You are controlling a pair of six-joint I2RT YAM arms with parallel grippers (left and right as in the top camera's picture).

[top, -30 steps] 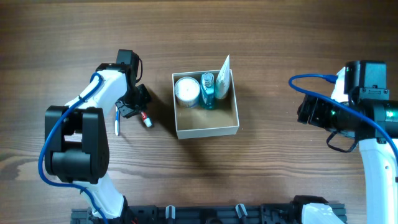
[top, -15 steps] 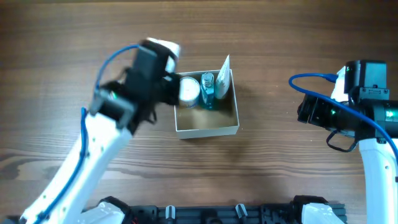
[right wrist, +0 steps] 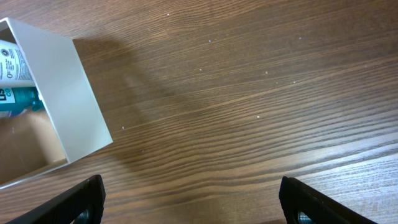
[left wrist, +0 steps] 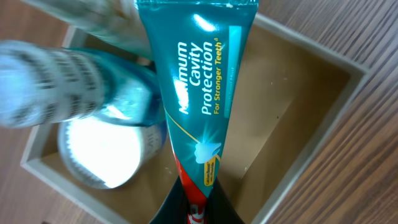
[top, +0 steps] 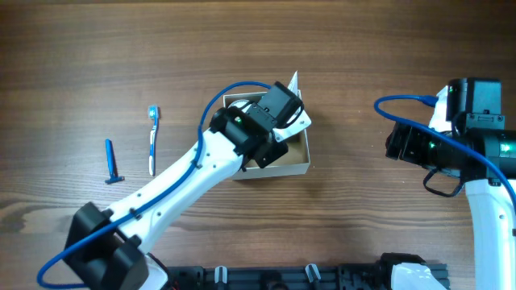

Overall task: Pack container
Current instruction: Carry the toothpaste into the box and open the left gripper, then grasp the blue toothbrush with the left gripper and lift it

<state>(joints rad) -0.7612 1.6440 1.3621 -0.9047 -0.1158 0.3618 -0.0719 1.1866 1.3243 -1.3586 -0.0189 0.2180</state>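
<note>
The container (top: 297, 167) is a shallow white-walled box with a tan inside at the table's middle; it also shows in the left wrist view (left wrist: 323, 106) and the right wrist view (right wrist: 74, 106). My left gripper (top: 270, 133) is over it, shut on a teal and red toothpaste tube (left wrist: 202, 93) held above the box floor. Inside lie a white round jar (left wrist: 106, 149), a blue bottle (left wrist: 81, 81) and a white tube (right wrist: 11, 59). My right gripper (right wrist: 189, 199) is open and empty over bare table, right of the box.
A blue and white toothbrush (top: 152, 138) and a blue razor (top: 111, 162) lie on the wooden table left of the box. The right arm (top: 468, 145) stands at the right edge.
My left arm swung from the table's left side to above the box, carrying the toothpaste tube. The toothbrush and razor are now uncovered. The right arm has not moved.
</note>
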